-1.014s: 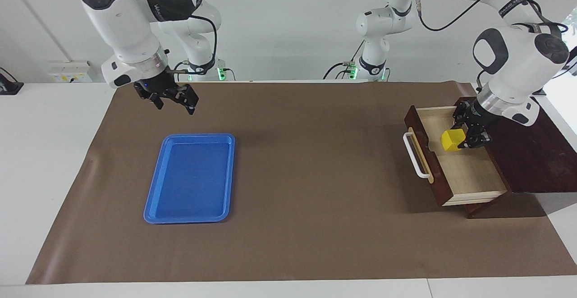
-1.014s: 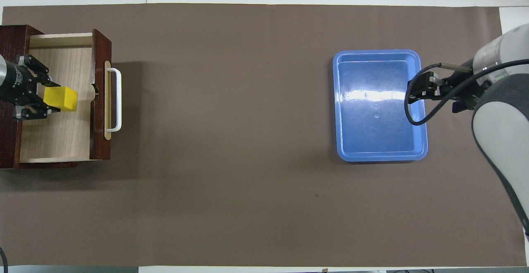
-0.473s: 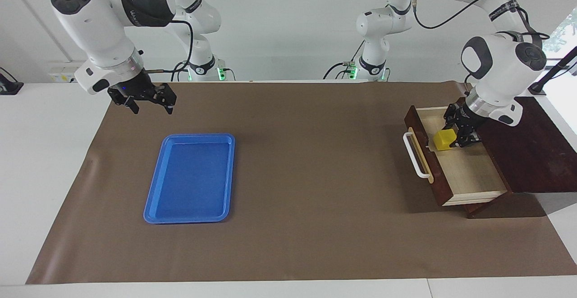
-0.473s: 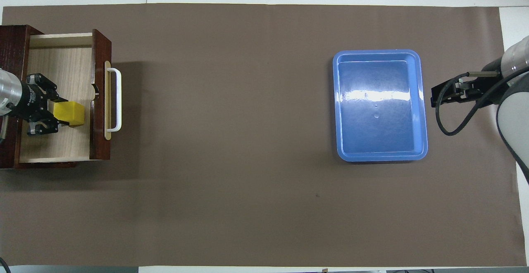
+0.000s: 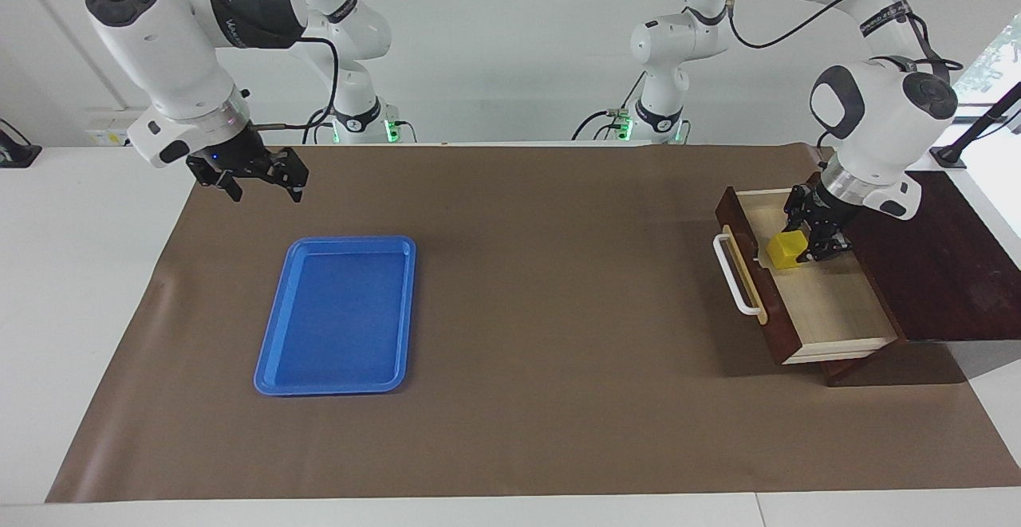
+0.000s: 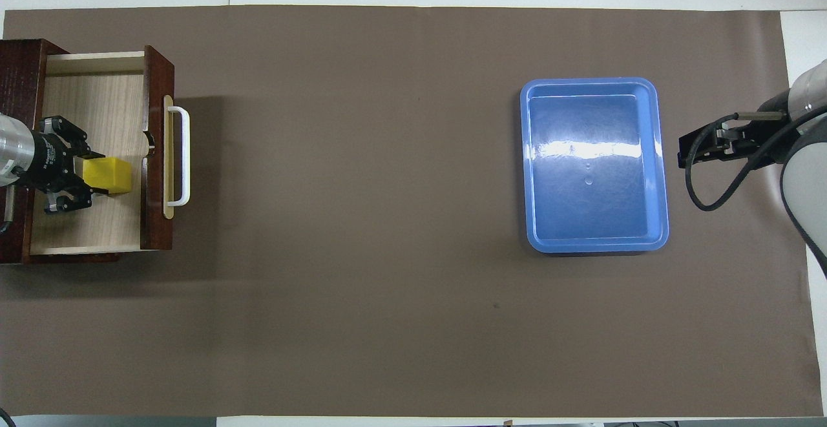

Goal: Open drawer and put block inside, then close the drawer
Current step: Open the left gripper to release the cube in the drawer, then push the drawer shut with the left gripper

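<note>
A brown mat (image 5: 510,328) covers the table, with the blue tray (image 5: 335,316) toward my right arm's end and the dark wooden box (image 5: 941,264) at my left arm's end, its drawer (image 5: 829,304) pulled open with the white handle (image 5: 734,276) facing the tray. My right gripper (image 5: 259,180) waits with jaws spread, up in the air over the mat by the tray's outer long side. My left gripper (image 5: 802,244) is down inside the drawer, clenched on the yellow block (image 5: 783,249) near the drawer's front panel.

The dark wooden drawer (image 5: 806,304) stands pulled open; the yellow block (image 5: 783,249) sits low inside its pale interior.
</note>
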You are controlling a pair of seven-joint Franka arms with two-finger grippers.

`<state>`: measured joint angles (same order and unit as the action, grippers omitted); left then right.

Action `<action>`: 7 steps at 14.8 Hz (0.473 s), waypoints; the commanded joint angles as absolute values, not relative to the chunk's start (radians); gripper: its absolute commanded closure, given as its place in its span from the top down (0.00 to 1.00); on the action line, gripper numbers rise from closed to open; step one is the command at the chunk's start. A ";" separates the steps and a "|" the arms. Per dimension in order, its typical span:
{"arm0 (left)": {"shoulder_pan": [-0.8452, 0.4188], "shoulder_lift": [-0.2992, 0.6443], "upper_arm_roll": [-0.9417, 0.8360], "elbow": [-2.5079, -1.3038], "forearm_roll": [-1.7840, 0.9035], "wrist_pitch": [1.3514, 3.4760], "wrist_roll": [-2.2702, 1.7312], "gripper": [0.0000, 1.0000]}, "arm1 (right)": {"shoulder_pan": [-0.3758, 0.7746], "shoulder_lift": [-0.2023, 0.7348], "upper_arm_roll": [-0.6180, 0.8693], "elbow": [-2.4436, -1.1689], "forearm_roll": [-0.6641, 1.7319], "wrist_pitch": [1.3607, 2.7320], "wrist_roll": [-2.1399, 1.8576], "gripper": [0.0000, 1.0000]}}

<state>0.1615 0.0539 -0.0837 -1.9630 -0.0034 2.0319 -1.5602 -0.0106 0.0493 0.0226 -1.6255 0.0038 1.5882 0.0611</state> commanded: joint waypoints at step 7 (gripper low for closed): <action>0.128 0.040 -0.101 -1.820 -0.024 1.936 -1.565 1.00 | -0.029 0.023 0.037 -1.655 -0.017 1.583 0.041 1.00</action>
